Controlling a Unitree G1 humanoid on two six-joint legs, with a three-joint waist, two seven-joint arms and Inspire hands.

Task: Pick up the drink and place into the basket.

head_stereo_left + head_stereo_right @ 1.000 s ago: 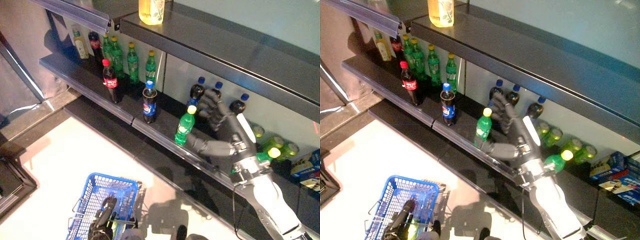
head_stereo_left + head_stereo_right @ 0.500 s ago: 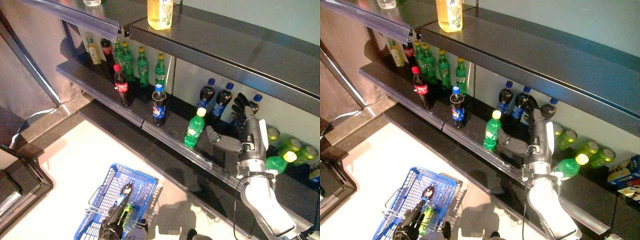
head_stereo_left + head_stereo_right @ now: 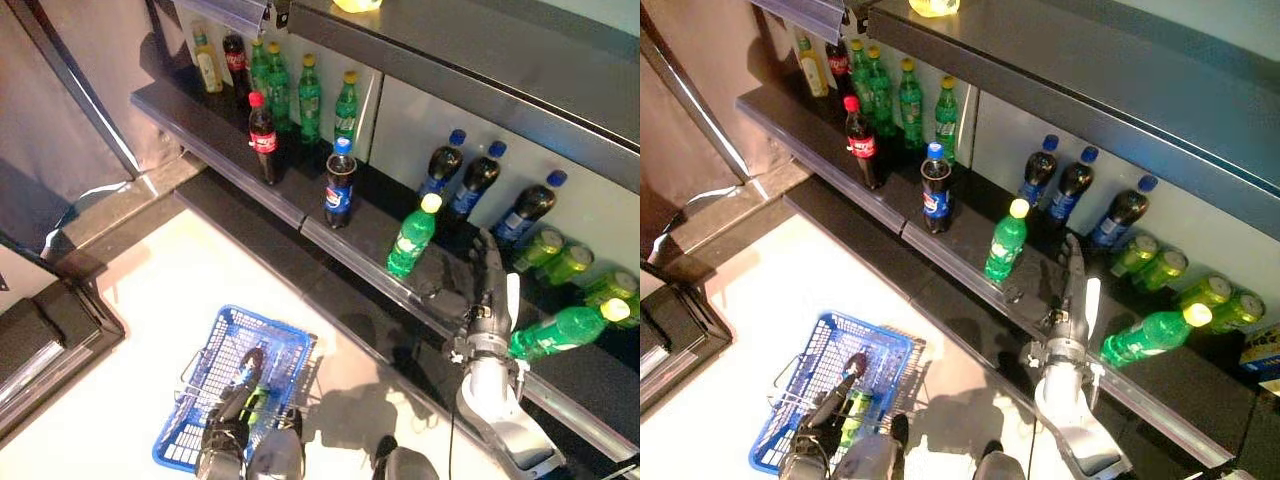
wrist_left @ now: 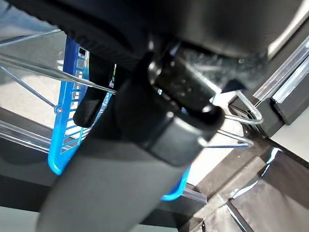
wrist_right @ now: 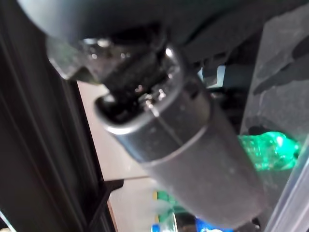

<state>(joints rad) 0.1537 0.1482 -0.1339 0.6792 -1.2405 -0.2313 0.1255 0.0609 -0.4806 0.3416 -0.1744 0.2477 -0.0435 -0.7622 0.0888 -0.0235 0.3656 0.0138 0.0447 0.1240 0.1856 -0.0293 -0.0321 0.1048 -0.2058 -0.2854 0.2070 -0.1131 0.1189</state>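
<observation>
1. Green bottle with a yellow cap, upright near the front lip of the lower shelf; taken as the drink to fetch, being the one nearest the working hand. Not held by anything.
2. Right hand just beside that bottle, on its right, edge-on to the head camera, fingers straight and pointing up the shelf; open, empty, apart from the bottle.
3. Second green bottle standing upright on the shelf, close to the right of the same hand.
4. Farther along: a blue-labelled cola bottle, a red-capped cola bottle, a row of green bottles behind, and dark blue-capped bottles against the back panel.
5. Blue wire basket low in front, well apart from the shelf, with something dark and something green already inside. Left hand at its near rim; in its wrist view a finger or thumb lies across the wire handle, likely curled round it, though not seen in full.
6. Risks, as judgement: approaching with straight fingers could nudge the first bottle over the lip, since it stands so near the edge. A sweep of the wrist could also knock the second bottle over. A grip taken high near the cap could let the bottle swing and slip on the way down to the basket.
</observation>
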